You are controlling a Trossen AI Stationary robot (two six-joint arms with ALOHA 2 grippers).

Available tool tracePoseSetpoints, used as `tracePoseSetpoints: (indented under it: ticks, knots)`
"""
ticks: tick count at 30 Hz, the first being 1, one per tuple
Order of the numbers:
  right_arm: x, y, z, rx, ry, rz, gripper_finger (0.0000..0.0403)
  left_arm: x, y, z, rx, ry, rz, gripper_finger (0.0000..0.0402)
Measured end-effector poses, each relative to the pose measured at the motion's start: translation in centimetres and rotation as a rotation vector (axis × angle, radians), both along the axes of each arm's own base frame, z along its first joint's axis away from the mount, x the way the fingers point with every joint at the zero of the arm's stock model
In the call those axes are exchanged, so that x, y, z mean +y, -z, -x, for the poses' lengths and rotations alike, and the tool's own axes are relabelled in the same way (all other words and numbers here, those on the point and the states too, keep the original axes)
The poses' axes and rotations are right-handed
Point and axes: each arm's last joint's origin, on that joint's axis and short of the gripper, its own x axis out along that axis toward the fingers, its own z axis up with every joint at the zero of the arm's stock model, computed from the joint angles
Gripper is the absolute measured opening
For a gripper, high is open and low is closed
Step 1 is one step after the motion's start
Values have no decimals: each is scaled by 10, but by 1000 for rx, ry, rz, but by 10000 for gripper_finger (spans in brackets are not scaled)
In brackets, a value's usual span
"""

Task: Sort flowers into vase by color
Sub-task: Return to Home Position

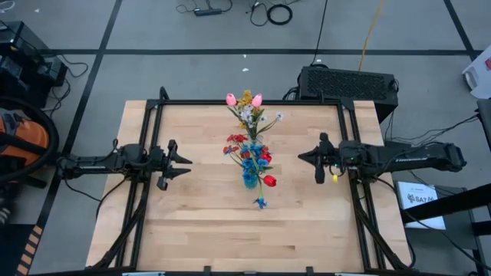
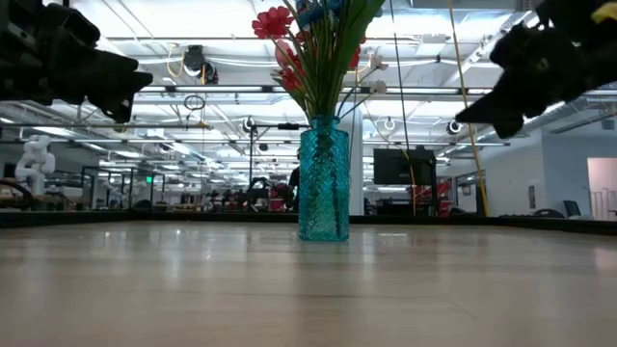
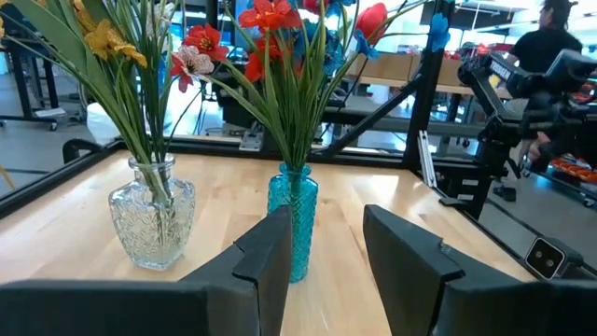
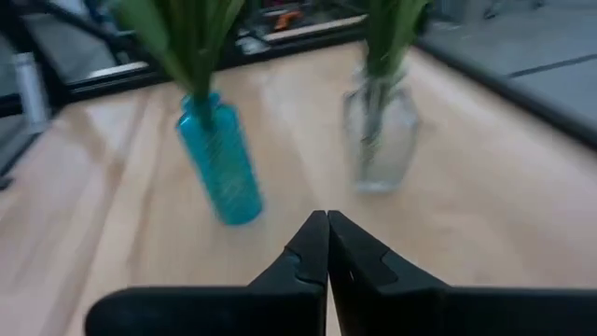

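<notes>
A blue glass vase [image 1: 250, 179] stands mid-table and holds red [image 3: 268, 15] and blue blooms on green stems. It also shows in the low view [image 2: 323, 179] and the right wrist view [image 4: 220, 170]. Behind it, toward the far edge, a clear glass vase [image 3: 151, 220] holds pink tulips [image 1: 231, 99], yellow and white sprays. My left gripper [image 1: 184, 163] hovers open to the left of the blue vase, its fingers [image 3: 270, 257] pointing at it. My right gripper [image 1: 303, 157] hovers shut on the right, also apart from it [image 4: 327, 233].
The bare wooden table [image 1: 192, 222] spreads on all sides of the two vases, inside a black frame [image 1: 230, 103]. In the left wrist view the right arm [image 3: 504, 93] stands beyond the vases, and a person [image 3: 550, 37] shows in the room behind.
</notes>
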Motion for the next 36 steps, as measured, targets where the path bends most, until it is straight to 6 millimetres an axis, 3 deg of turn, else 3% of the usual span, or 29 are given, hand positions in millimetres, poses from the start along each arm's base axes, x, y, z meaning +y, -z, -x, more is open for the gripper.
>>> tracePoseSetpoints:
  ticks: [4,13,20,36]
  knots:
    - [2,21,6,-8,-57,-55,0,0,0,0,0,0,0,142]
    - [2,10,26,-224,-33,-37,0,0,0,0,0,0,0,142]
    - [3,18,36,-430,-61,-30,0,0,0,0,1,0,0,142]
    - [2,27,38,-326,-36,-24,0,0,0,0,1,-1,0,142]
